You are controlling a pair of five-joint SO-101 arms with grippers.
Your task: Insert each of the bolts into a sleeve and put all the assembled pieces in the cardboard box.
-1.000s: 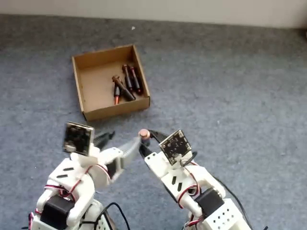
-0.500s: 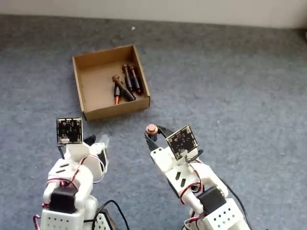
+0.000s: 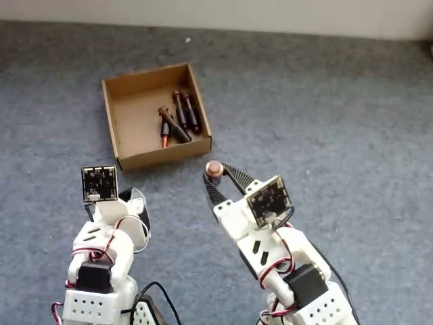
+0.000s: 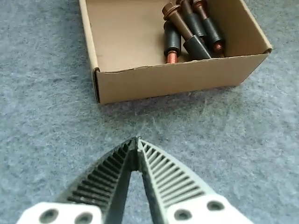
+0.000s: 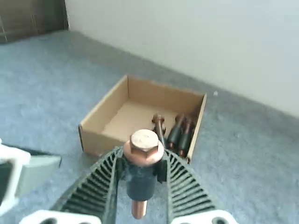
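Observation:
My right gripper (image 5: 140, 170) is shut on an assembled piece (image 5: 141, 175), a copper bolt standing upright in a black sleeve. From above, that bolt head (image 3: 214, 168) sits just in front of the cardboard box's near right corner, held by the right gripper (image 3: 218, 181). The cardboard box (image 3: 117, 134) holds several assembled pieces (image 3: 177, 118) against its right wall; they also show in the box (image 4: 140, 84) as the pieces (image 4: 189, 28). My left gripper (image 4: 137, 147) is shut and holds nothing, low over the carpet in front of the box, seen from above at the left gripper (image 3: 135, 198).
Grey carpet (image 3: 325, 122) covers the whole floor, with open room to the right of the box. A pale wall (image 3: 270, 13) runs along the far edge.
The left gripper drew back to the left and shut. The right gripper carried the piece forward toward the box's near right corner.

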